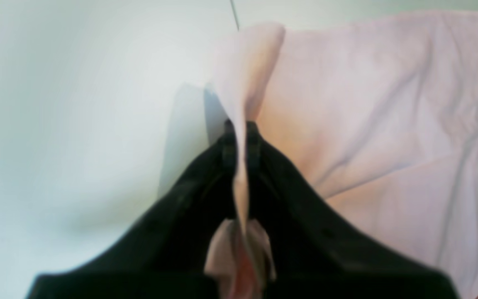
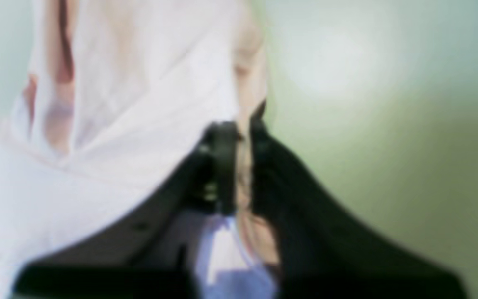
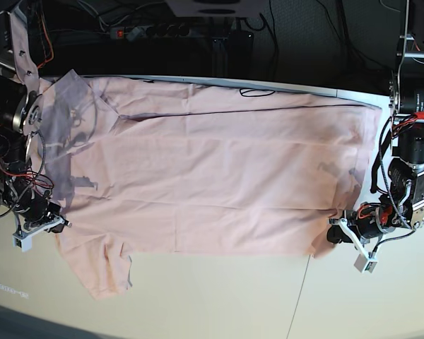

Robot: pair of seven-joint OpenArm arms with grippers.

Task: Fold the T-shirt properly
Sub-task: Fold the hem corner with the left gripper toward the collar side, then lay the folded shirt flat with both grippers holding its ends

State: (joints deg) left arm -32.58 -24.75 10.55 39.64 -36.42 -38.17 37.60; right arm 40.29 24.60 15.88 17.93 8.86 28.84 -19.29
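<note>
The T-shirt (image 3: 212, 183) lay spread flat across the pale table (image 3: 219, 304), a broad sheet of pale pink cotton with its plain side up; none of its print could be made out. One short sleeve (image 3: 102, 272) stuck out toward the near edge at the base view's left, and a darker, shadowed patch covered the cloth at the far left corner. Soft creases ran along its length, and a thin dark seam line crossed it near the far edge. The left end effector (image 1: 241, 137) was clenched on a corner of the shirt, a narrow ridge of pink cloth standing up between its black fingers (image 1: 228, 145) while the rest of the garment spread away on the table. The right end effector (image 2: 243, 137) was likewise clamped on a fold of the fabric, which rose from between its fingers in a blurred, pale drape. Cables and dark equipment (image 3: 198, 28) sat beyond the table's far edge.
</note>
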